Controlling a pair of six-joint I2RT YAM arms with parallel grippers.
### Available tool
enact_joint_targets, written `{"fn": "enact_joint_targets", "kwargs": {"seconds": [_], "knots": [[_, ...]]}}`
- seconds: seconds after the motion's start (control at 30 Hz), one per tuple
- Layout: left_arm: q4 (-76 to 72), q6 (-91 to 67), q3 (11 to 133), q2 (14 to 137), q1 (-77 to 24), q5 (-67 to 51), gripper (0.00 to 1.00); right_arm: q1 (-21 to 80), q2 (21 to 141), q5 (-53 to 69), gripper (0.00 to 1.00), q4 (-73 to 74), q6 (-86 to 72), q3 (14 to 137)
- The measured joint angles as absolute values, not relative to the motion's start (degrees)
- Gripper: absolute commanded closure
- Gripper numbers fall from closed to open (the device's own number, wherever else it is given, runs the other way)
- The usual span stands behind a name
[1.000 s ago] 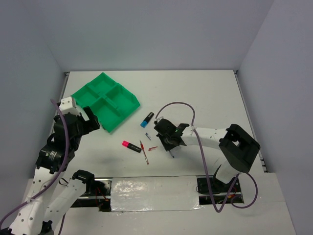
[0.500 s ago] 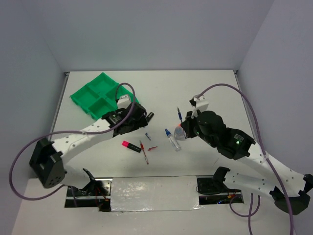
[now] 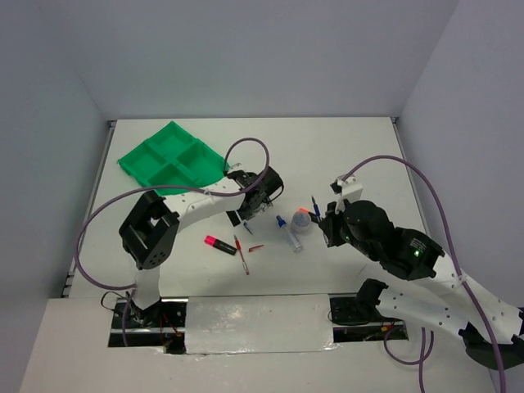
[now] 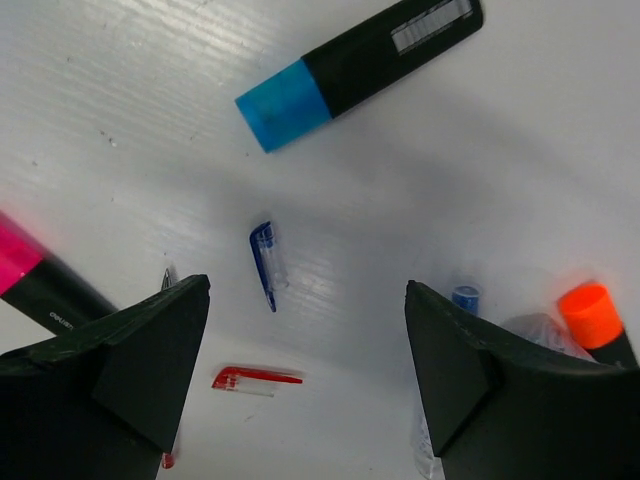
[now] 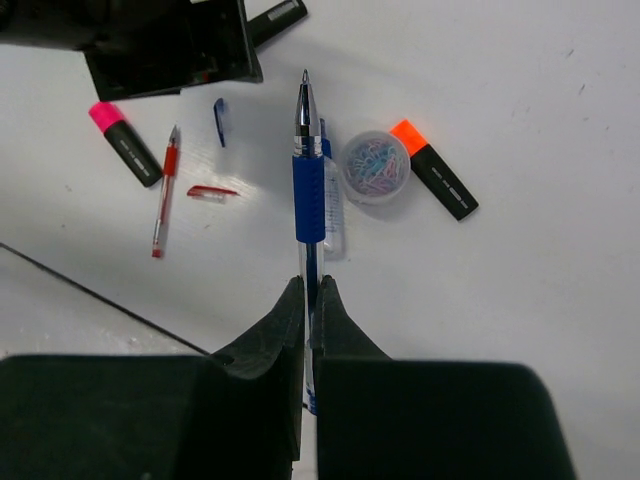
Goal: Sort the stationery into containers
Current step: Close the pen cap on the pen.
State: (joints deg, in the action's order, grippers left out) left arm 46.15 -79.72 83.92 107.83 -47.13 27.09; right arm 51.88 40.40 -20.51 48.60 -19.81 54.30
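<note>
My right gripper (image 5: 308, 287) is shut on a blue pen (image 5: 308, 190), held above the table with its tip pointing away; from above the blue pen (image 3: 316, 209) shows ahead of that gripper (image 3: 322, 215). My left gripper (image 4: 305, 300) hangs open over the table, a blue pen cap (image 4: 265, 265) and a red cap (image 4: 255, 378) between its fingers. A blue-ended highlighter (image 4: 360, 60) lies just beyond. A pink highlighter (image 3: 219, 244), a red pen (image 3: 241, 254), a blue-capped tube (image 3: 288, 232) and an orange highlighter (image 5: 435, 180) lie loose. The green tray (image 3: 172, 160) sits at the far left.
A round clear tub of coloured clips (image 5: 374, 165) stands beside the orange highlighter and the tube. The left arm (image 3: 188, 209) stretches across the table in front of the tray. White walls close in the table at the back and both sides.
The left gripper has swung right from the tray to above the blue highlighter. The right gripper has risen off the table with the blue pen in its jaws.
</note>
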Motion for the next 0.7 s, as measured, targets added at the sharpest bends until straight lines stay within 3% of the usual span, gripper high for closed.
{"fn": "enact_joint_targets", "kwargs": {"seconds": [0.13,0.53,0.7], "knots": [[48.0,-82.0,84.0,110.1,-48.4,26.3,0.22,51.9,39.0,-19.4,1.0,48.6,-19.2,54.3],[49.9,-84.7,84.1,115.3,-49.4,25.2,0.23,51.9,39.4,-16.9,1.0,48.6,-17.9,54.3],[51.0,-85.7,84.7,115.3,-49.4,25.7,0.28,51.9,39.4,-16.9,1.0,48.5,-17.9,54.3]]}}
